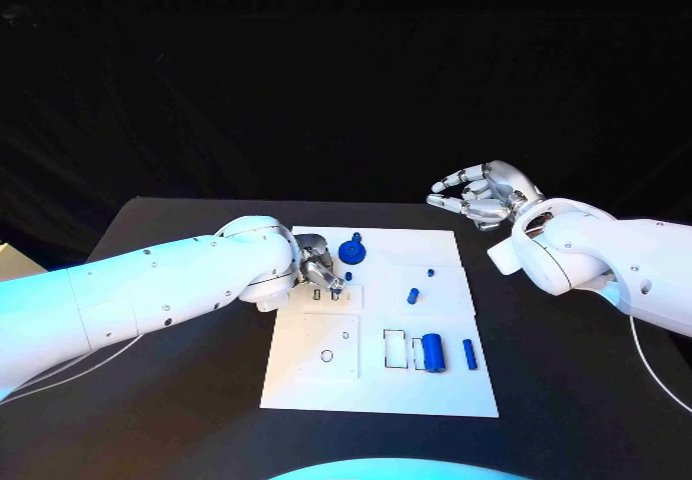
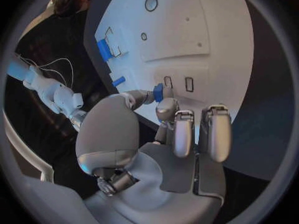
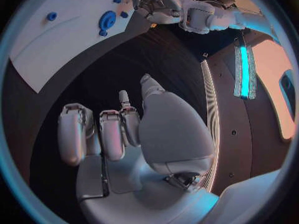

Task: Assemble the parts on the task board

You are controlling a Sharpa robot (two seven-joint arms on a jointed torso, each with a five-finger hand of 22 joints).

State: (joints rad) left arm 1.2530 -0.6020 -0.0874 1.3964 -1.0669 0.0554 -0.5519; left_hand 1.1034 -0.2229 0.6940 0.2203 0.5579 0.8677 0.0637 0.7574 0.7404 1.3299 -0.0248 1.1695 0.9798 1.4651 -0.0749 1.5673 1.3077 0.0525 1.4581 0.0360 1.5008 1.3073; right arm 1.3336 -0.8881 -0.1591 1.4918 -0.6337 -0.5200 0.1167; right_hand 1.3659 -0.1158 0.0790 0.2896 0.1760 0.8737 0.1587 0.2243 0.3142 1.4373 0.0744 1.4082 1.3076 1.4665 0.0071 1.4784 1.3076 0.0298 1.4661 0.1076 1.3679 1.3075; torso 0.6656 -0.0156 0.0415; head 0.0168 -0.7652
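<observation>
The white task board (image 1: 450, 392) lies mid-table. My left hand (image 1: 320, 268) hovers low over its back left part and pinches a small blue part (image 2: 159, 92) between thumb and finger, right beside two small rectangular slots (image 2: 168, 81). A round blue part (image 1: 352, 252) sits just behind that hand. Two small blue pieces (image 1: 413, 296) lie mid-board, and a blue cylinder (image 1: 433, 352) and a thin blue pin (image 1: 469, 352) lie nearer the front. My right hand (image 1: 488, 193) is raised past the board's back right corner, fingers closed, holding nothing.
Black table (image 1: 577, 400) surrounds the board. A pale object (image 1: 12, 262) sits at the far left edge of the table. A white cable (image 1: 87, 365) runs under my left arm. My right forearm (image 1: 606, 255) hangs over the table to the right of the board.
</observation>
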